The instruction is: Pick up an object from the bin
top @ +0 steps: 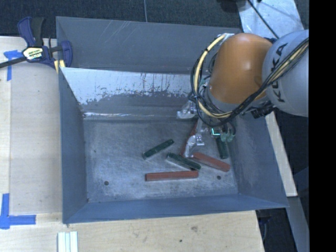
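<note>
The grey metal bin (pixel 72 156) holds five small bars, around the middle and right of its floor. Taken from the floor's centre: a dark green bar (pixel 158 148) lies just off centre, tilted, apart from the rest. A second dark green bar (pixel 184 161) lies at 4 o'clock, and a long red-brown bar (pixel 171 176) lies flat just beyond it at 5 o'clock. A shorter red-brown bar (pixel 213 162) lies at 3 o'clock, its left end close against the second green bar. A third dark green bar (pixel 223 148) stands nearly upright in the view, further out at 3 o'clock and partly under the wrist. The arm enters from 2 o'clock, its orange cover (pixel 239 70) and looped cables (pixel 201 91) overhanging the bin's back right corner and hiding the floor beneath. The gripper (pixel 193 145) points down, low over the spot where the second green bar and the shorter red-brown bar meet. Whether it is open or closed cannot be told, nor whether it touches either bar.
</note>
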